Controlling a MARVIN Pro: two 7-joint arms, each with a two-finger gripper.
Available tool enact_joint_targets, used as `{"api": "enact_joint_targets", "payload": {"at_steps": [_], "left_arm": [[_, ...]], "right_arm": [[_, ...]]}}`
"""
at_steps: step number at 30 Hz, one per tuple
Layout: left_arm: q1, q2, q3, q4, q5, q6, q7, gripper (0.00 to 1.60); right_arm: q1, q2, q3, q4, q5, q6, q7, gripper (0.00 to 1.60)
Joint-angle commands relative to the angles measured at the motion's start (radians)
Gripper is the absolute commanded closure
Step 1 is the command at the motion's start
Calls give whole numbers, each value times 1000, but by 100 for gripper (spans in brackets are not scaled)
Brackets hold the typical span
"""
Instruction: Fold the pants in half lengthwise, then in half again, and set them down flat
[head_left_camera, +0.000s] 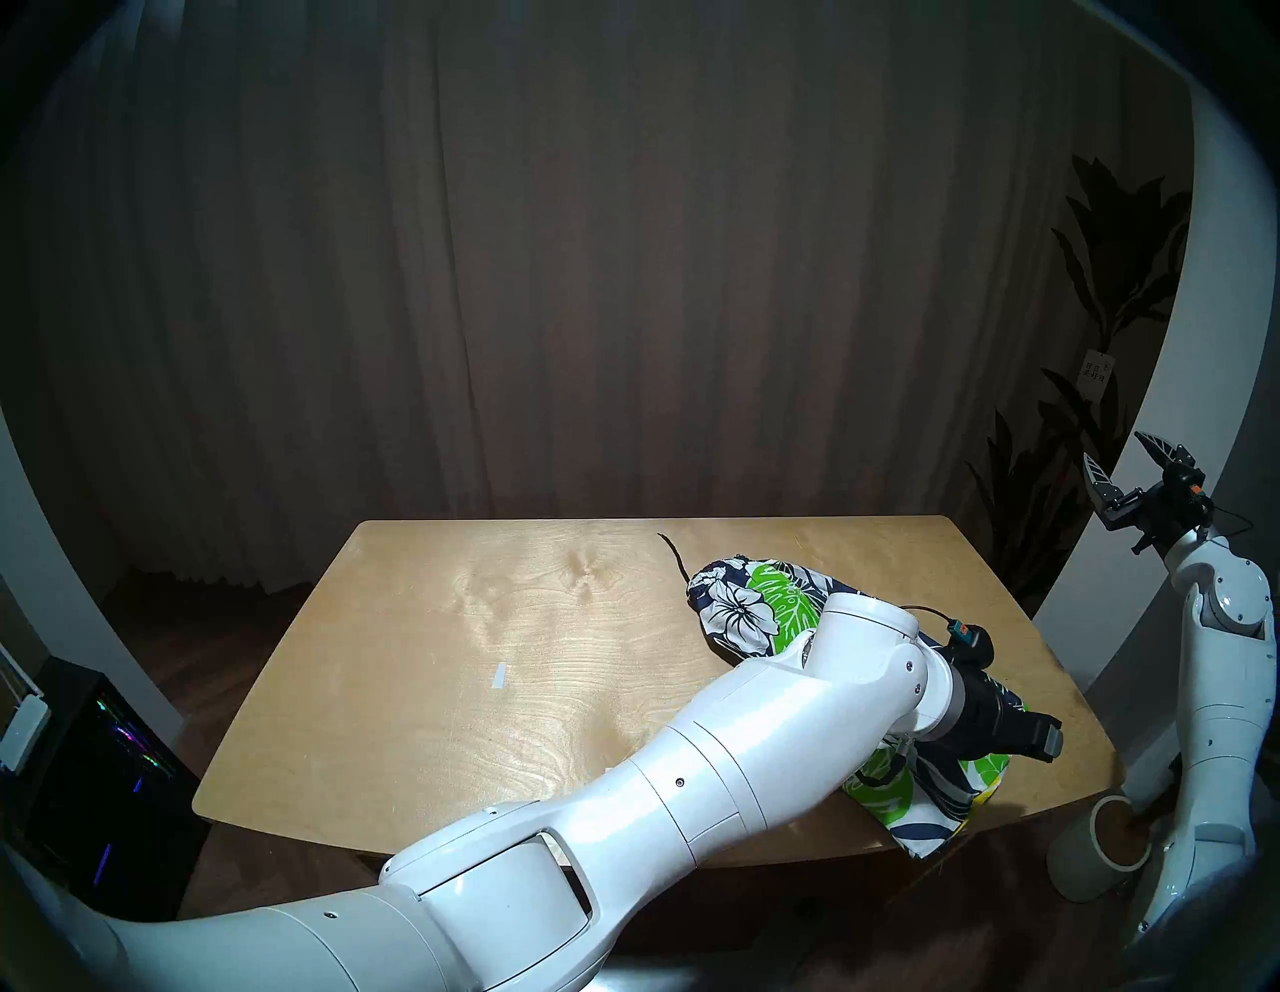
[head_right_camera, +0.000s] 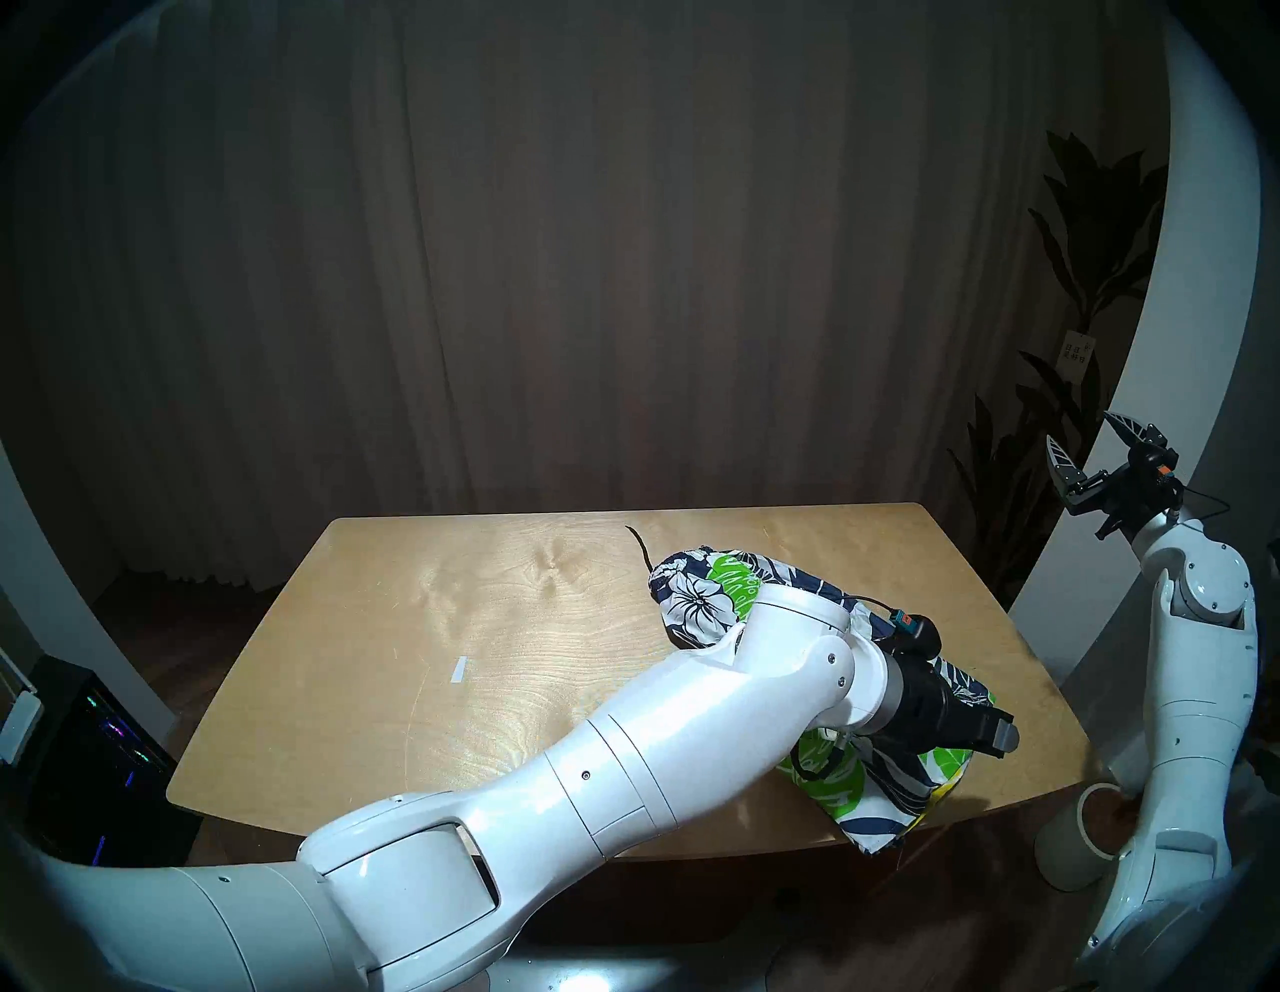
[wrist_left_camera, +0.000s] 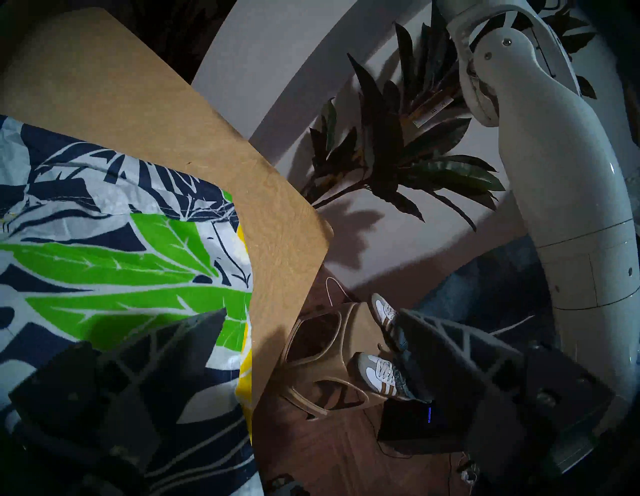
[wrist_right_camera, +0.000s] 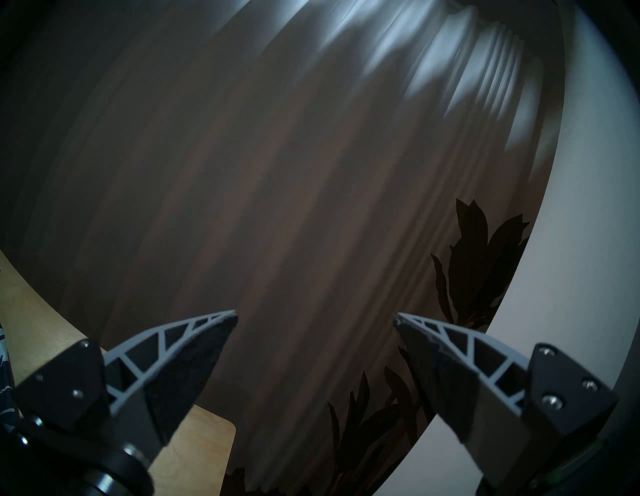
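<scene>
We can read no writing on the folded shorts (head_left_camera: 755, 609), lying lengthwise from far waistband to the table's (head_left_camera: 415, 658) near right edge, both our left gripper (wrist_left_camera: 308, 318) and right gripper (wrist_right_camera: 316, 317) spread wide, empty.

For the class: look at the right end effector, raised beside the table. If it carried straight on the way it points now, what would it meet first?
The right end effector is open and aimed off the table; between its fingers only the brown curtain shows, with a plant just to one side. The way looks free up to the curtain, though depth is hard to judge.
</scene>
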Motion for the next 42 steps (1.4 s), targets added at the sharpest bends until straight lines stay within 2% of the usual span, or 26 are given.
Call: {"api": "enact_joint_targets", "payload": {"at_steps": [1,6,10,14,15,16,18,19,20,26,30,31,35,36,40,42], "left_arm": [[-8,3,-62,-89,-8,-15,51,0],[-24,55,-151,-162,-25,-23,82,0],[-16,118,-228,-205,-35,-25,114,0],[15,183,-295,-234,-52,-12,143,0],[15,183,-295,-234,-52,-12,143,0],[43,212,-329,-259,-64,0,157,0],[55,221,-343,-267,-68,3,161,0],[87,228,-379,-275,-79,11,177,0],[104,264,-393,-302,-97,17,175,0],[192,340,-488,-374,-139,48,194,0],[240,383,-547,-433,-165,62,205,0],[240,383,-547,-433,-165,62,205,0],[279,410,-604,-491,-188,73,217,0],[290,411,-618,-500,-196,75,219,0],[309,416,-639,-519,-206,79,226,0],[324,416,-654,-531,-216,79,229,0]], "right_arm": [[-3,8,-13,-41,-26,91,-17,0],[-63,12,-55,-37,-80,120,10,0],[-123,6,-82,-39,-107,150,46,0],[-177,3,-105,-36,-130,174,89,0],[-177,3,-105,-36,-130,174,89,0],[-204,4,-117,-39,-136,190,122,0],[-212,3,-121,-37,-136,198,135,0],[-227,6,-133,-35,-135,204,171,0],[-238,10,-136,-38,-135,215,187,0],[-259,47,-171,-30,-139,264,305,0],[-259,109,-187,-17,-153,296,387,0],[-259,109,-187,-17,-153,296,387,0],[-228,153,-169,-18,-164,328,479,0],[-225,175,-172,-16,-157,341,514,0],[-209,190,-155,-14,-139,377,555,0],[-198,212,-150,0,-109,423,605,0]]}}
